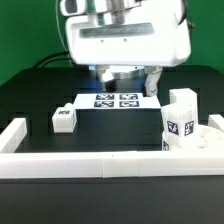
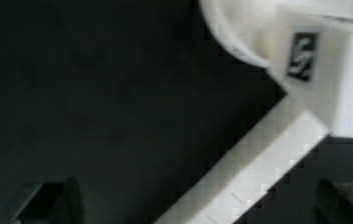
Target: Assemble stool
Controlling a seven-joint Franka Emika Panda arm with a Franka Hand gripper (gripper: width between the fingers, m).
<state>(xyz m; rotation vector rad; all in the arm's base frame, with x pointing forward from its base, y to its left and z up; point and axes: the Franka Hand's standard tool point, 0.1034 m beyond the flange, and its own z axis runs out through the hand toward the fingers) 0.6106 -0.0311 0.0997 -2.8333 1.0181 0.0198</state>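
The border rail (image 1: 100, 165) ran nearest, well clear of my claw (image 1: 127, 80), which hung empty and spread apart near the marker board (image 1: 112, 100). The seat (image 1: 205, 142), carrying upright legs (image 1: 181, 106), sat to one side, the loose leg (image 1: 65, 118) opposite. I judged that leg needed a square, centred grip.

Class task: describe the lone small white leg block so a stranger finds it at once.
On the black table inside the white border rail, find the flat white marker board. To the exterior view's left of it sits a small white blocky plastic leg bearing a black-and-white tag. It sits alone, while the other legs cluster at the round white seat on the exterior view's right.
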